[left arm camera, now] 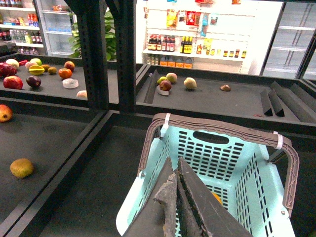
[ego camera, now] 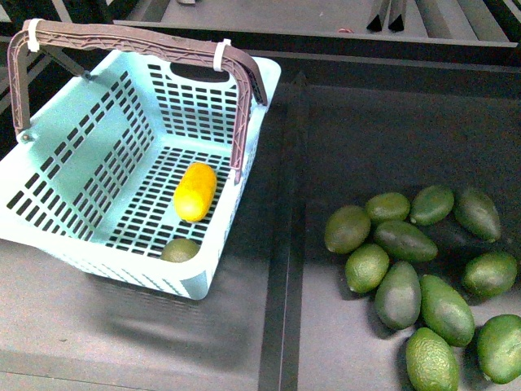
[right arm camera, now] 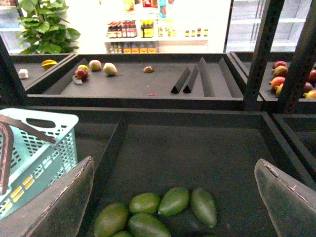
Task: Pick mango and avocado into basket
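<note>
We see the basket point(ego camera: 98, 138) at the left of the dark counter point(ego camera: 342, 138) in the front view, its brown handle point(ego camera: 146, 41) raised and tied with white zip ties; the mango point(ego camera: 195, 191) lies on the slotted floor, and the avocado point(ego camera: 180, 249) sits in the near corner, close beside the mango but apart from it; a raised divider point(ego camera: 281, 269) separates the basket's bay from the bay at the right, where a heap of loose avocados point(ego camera: 423, 285) lies, most of them touching one another.

From the left wrist view, the left tool point(left arm camera: 177, 197) hangs above the basket's near rim, its fingers pressed together with nothing between them; a sliver of orange shows just past them, likely the mango, though we cannot be sure; a lone fruit point(left arm camera: 21, 168) rests in the bay beyond the divider.

From the right wrist view, the right tool point(right arm camera: 177, 197) stands spread wide, holding nothing, above several of the loose avocados; the basket's corner shows at the edge; a shelf with scattered fruit point(right arm camera: 94, 66) lies further back.
</note>
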{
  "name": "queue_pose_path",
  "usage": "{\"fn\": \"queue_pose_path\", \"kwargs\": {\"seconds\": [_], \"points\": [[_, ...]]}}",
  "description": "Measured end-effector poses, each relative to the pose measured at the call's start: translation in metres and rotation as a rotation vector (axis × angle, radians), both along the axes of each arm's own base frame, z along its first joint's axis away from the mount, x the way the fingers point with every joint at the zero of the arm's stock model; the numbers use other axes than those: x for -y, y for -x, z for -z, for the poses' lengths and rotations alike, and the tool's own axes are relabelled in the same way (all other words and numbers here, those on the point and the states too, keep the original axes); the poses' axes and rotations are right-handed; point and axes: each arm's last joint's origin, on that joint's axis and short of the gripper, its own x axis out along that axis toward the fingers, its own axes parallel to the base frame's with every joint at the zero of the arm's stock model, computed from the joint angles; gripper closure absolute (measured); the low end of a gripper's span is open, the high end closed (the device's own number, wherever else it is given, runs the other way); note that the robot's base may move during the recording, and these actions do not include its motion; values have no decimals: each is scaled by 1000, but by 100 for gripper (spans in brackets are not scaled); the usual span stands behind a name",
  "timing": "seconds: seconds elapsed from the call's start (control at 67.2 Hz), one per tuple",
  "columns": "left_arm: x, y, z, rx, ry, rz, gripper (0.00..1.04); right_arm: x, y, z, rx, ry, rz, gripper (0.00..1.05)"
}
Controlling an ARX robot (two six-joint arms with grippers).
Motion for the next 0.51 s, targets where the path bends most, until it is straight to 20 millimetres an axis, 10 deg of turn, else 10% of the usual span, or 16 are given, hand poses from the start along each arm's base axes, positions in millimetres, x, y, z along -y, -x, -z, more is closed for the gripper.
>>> {"fn": "queue_pose_path", "kwargs": {"seconds": [0.253, 0.506], "points": [[0, 0, 0, 0, 1, 0, 102, 0, 0, 0, 0, 0, 0, 9], [0, 0, 0, 0, 0, 0, 48, 0, 0, 0, 0, 0, 0, 9]]}}
